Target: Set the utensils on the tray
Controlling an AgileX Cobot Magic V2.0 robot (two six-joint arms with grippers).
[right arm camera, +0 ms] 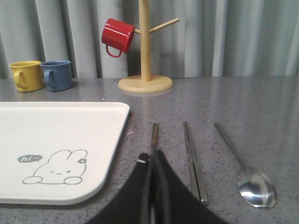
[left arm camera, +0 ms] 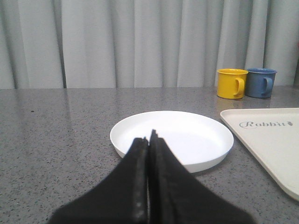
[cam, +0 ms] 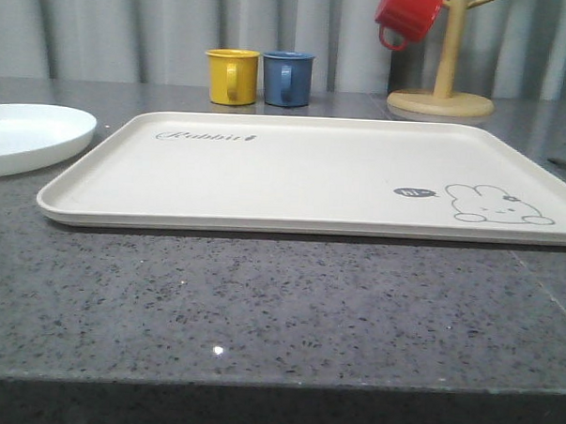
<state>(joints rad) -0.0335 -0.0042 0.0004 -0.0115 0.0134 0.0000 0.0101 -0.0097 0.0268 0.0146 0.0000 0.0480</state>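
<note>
The cream tray (cam: 313,176) with a rabbit drawing lies flat in the middle of the counter, with nothing on it. To its left sits the round white plate (cam: 28,135). In the left wrist view my left gripper (left arm camera: 149,135) is shut and holds nothing, its tips just short of the plate (left arm camera: 187,135). To the right of the tray (right arm camera: 56,140) lie a fork handle (right arm camera: 154,133), the metal chopsticks (right arm camera: 192,158) and the spoon (right arm camera: 252,189), side by side. My right gripper (right arm camera: 150,156) is shut, and its fingers hide the rest of the fork.
A yellow mug (cam: 232,75) and a blue mug (cam: 287,78) stand behind the tray. At the back right a red mug (cam: 407,16) hangs on a wooden mug tree (cam: 441,99). Bare grey counter lies in front of the tray.
</note>
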